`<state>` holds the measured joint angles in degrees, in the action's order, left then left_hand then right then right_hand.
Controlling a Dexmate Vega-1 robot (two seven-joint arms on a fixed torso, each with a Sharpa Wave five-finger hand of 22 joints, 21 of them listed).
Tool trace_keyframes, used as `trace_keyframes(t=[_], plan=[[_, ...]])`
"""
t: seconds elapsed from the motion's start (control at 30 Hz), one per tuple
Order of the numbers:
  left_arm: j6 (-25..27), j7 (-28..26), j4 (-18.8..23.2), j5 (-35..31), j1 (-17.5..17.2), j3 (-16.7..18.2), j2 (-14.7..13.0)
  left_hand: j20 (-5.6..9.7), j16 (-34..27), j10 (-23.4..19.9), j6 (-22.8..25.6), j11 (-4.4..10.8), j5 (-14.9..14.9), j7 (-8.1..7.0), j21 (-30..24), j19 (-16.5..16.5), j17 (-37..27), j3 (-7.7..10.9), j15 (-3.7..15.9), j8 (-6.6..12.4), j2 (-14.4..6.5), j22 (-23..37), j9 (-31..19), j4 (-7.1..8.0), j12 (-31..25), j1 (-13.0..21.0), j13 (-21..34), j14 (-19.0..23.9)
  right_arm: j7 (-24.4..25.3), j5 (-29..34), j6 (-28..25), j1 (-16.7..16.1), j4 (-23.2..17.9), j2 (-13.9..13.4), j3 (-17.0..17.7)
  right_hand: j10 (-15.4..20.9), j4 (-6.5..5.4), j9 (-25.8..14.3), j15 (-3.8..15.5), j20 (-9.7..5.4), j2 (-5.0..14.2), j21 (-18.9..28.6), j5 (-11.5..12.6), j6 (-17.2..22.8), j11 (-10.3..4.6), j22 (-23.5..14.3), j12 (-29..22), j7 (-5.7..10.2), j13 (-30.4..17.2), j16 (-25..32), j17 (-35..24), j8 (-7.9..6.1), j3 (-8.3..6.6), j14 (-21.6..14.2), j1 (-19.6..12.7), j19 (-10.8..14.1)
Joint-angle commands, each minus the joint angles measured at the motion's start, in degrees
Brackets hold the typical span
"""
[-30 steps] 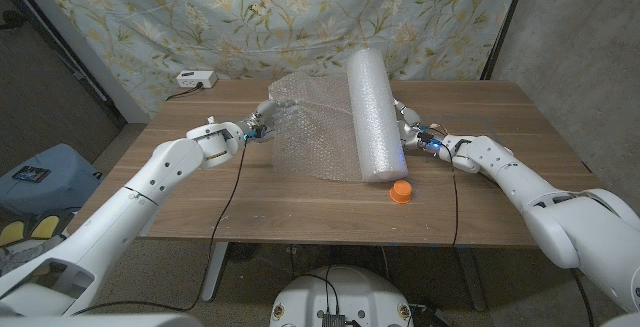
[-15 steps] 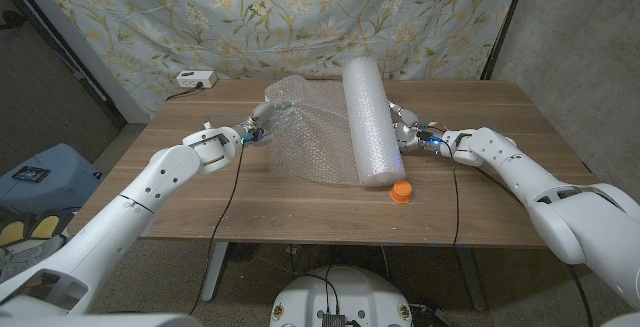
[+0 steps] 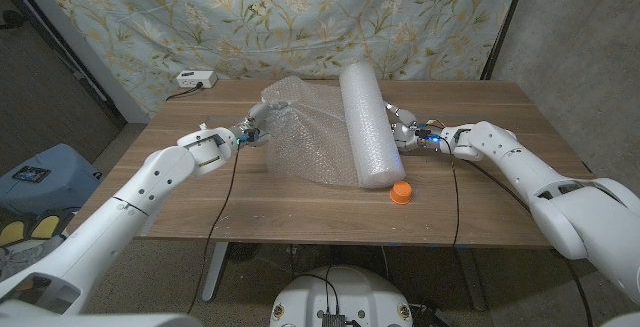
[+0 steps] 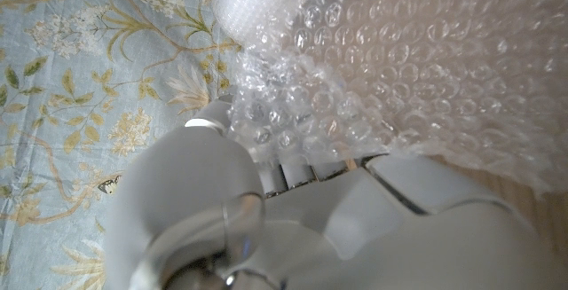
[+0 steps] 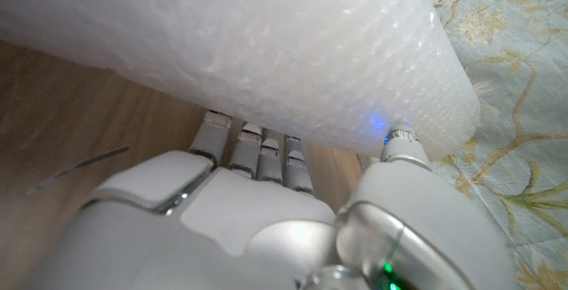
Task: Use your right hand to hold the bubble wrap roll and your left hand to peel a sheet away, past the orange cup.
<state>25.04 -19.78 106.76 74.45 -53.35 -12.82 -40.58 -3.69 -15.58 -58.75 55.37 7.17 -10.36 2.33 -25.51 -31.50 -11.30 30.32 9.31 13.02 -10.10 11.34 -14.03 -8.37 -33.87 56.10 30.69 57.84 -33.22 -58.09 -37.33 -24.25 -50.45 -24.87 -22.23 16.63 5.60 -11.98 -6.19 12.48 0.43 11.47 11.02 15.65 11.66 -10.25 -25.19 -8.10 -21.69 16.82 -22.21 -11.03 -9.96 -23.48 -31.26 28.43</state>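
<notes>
Bubble wrap in a thick white cylindrical roll (image 3: 364, 122) lies near the middle of the wooden worktop (image 3: 500, 212), its long axis running from the far edge toward the near edge, tilted slightly so the near end sits close to the small orange plastic cup (image 3: 400, 192), which stands just beside that end toward the near right. The right robot hand (image 3: 408, 132) is pressed against the roll's right flank; the right wrist view shows its fingers (image 5: 257, 148) tucked under the curve with the thumb up against the roll, so it holds the roll rather than gripping right round it. A clear peeled sheet of bubble wrap (image 3: 300, 132) fans out leftward from the roll, and the left robot hand (image 3: 250, 132) pinches its crumpled far-left edge, as the left wrist view confirms with bubbles bunched over the fingers (image 4: 293, 170). The pull therefore runs straight across the roll's axis, toward the worktop's left edge, away from the cup; the left hand is the working one. Compared with a second ago, the roll has shifted a little leftward and toward the near edge, the right hand has come down slightly, and the left hand has moved slightly farther left, holding the sheet at the same height.
</notes>
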Motion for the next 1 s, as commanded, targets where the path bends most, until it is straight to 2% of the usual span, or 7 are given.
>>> trace_keyframes(t=[0.03,0.5,1.0], plan=[[1.00,0.08,0.38,1.00,0.22,0.43,-1.20,0.18,0.00,-2.31,0.84,2.56,0.16,1.31,-0.42,0.16,-0.33,-0.18,-0.10,-0.05,0.02,0.07,-0.14,0.13,0.30,0.76,0.13,0.54,1.33,-0.36,-2.22,0.51,-0.59,-0.54,0.05,0.35,-0.01,-0.19,-0.62,-0.13,-0.11,0.59,0.22,-0.06,0.46,-0.29,0.37,-1.81,-0.13,-0.23,-0.06,-0.43,0.03,-0.02,0.52,0.59],[1.09,-2.19,4.22,3.03,-2.69,2.46,-3.06,0.22,-0.02,-2.19,0.86,2.59,0.19,1.22,-0.55,0.21,-0.38,-0.23,0.11,-0.11,0.03,0.06,-0.20,0.12,0.26,0.84,0.52,0.69,2.60,-0.71,-4.36,0.37,-3.21,-2.17,-0.04,0.10,0.05,-0.17,-1.08,-0.15,0.00,0.81,0.20,-0.15,0.77,-0.32,0.67,-2.28,-0.33,-0.22,-0.11,-0.52,0.03,-0.05,0.87,1.30],[-1.02,-4.20,8.34,4.22,-6.91,4.72,-4.48,0.21,-0.02,-2.17,0.78,2.70,0.21,1.22,-0.67,0.33,-0.46,-0.25,0.26,-0.17,-0.06,0.06,-0.32,0.18,0.13,0.91,1.01,0.80,3.43,-0.56,-6.01,0.41,-4.98,-3.51,-0.95,-0.04,0.17,-0.16,-1.44,-0.11,0.15,0.93,0.18,-0.15,0.83,-0.34,0.91,-2.67,-0.52,-0.24,-0.16,-0.62,-0.02,-0.01,1.11,1.88]])
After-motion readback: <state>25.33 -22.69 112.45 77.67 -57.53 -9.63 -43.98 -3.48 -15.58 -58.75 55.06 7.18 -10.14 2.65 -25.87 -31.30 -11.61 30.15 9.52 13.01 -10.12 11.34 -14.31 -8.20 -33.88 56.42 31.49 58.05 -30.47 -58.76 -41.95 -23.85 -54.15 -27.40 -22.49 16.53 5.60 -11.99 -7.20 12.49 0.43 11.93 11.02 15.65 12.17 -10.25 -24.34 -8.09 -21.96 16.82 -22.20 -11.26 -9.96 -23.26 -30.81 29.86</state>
